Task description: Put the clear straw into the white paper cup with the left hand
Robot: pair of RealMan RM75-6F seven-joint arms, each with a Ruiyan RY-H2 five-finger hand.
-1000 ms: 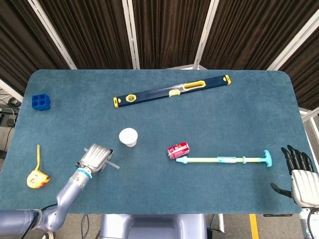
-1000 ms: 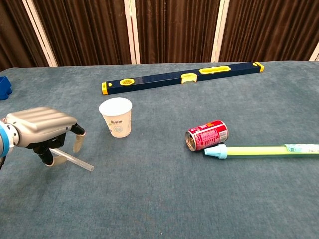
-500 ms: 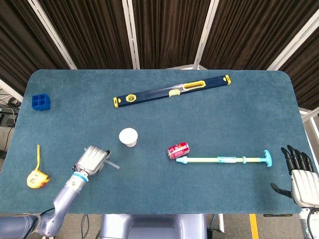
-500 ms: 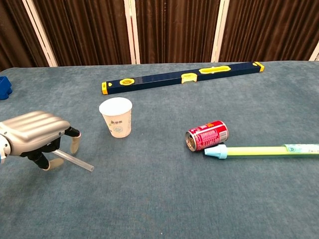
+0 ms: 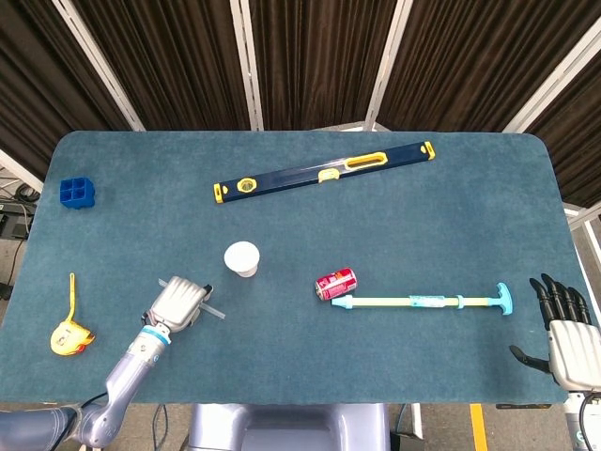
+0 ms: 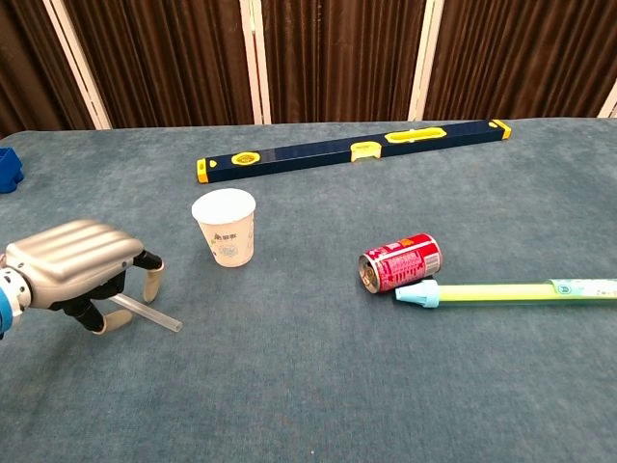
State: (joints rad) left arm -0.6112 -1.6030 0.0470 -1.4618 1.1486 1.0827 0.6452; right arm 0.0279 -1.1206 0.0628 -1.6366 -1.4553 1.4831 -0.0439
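Left hand (image 6: 72, 265) slightly raised since before, curled fingers around clear straw (image 6: 154, 316) on table.

Left robot hand (image 6: 77, 270) arched over the clear straw (image 6: 145, 313).

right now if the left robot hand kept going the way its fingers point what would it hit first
Probably the white paper cup: the left robot hand points up-right toward it over the clear straw. Depth is uncertain.

Both views are evenly bright, with soft light that seems to come from above. Shadows on the table (image 5: 376, 225) are faint and short. No strong glare. Focus is sharp; the dark curtain (image 6: 337, 58) loses detail.
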